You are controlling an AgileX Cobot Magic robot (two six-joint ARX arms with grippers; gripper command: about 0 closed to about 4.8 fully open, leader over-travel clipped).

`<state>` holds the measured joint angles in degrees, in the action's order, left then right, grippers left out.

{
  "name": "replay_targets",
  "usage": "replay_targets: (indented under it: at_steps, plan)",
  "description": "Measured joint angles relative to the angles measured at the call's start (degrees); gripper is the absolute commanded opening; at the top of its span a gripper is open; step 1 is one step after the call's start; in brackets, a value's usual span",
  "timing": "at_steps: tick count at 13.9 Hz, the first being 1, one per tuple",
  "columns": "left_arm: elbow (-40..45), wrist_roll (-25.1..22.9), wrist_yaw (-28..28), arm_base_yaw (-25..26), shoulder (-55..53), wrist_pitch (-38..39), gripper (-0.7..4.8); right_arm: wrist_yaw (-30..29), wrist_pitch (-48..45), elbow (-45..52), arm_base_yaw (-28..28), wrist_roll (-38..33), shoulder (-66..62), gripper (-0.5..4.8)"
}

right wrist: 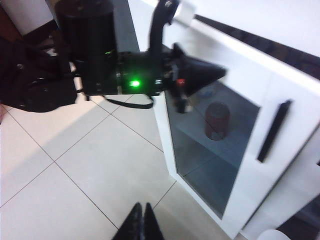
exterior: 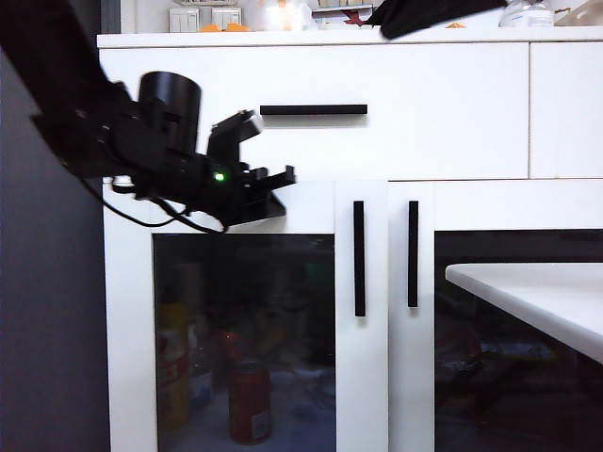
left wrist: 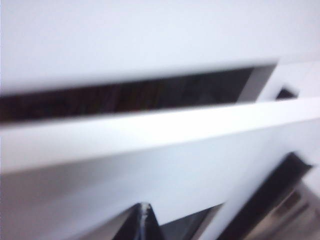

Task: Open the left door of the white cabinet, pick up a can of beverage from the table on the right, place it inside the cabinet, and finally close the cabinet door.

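Note:
The white cabinet [exterior: 443, 132] fills the exterior view. Its left door [exterior: 361, 377] stands slightly open, with the black bar handle [exterior: 359, 259] along its right edge. My left gripper [exterior: 283, 193] is shut and empty, hovering at the door's upper frame, left of the handle. In the blurred left wrist view its tips [left wrist: 144, 220] sit close to the white front, with the handle [left wrist: 270, 195] off to one side. My right gripper [right wrist: 142, 220] is shut and empty above the floor tiles, looking at the left arm [right wrist: 100, 65] and the door [right wrist: 250, 170]. A bare corner of the table [exterior: 537, 301] shows; the can of beverage is out of view.
The matching right door has its own handle [exterior: 413, 254]. A drawer with a horizontal handle [exterior: 313, 109] lies above. Behind the left glass stand bottles and a reddish cylinder [exterior: 250, 403], also seen in the right wrist view [right wrist: 217, 120]. Small items sit on the cabinet top.

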<state>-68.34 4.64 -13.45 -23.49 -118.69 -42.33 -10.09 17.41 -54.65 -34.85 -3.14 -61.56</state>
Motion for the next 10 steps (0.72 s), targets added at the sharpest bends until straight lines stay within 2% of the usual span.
replay_targets:
  at_steps: [4,10]
  plan:
    - [-6.05,-2.29,-0.02,0.09,-5.31,1.27,-0.06,-0.09,-0.96,-0.02,0.09,0.26,-1.38,-0.07]
    - [-13.27,-2.91,-1.18,0.28,-9.31,4.28,-0.06,0.00,-0.76,-0.02,0.98,0.48,-1.36,-0.07]
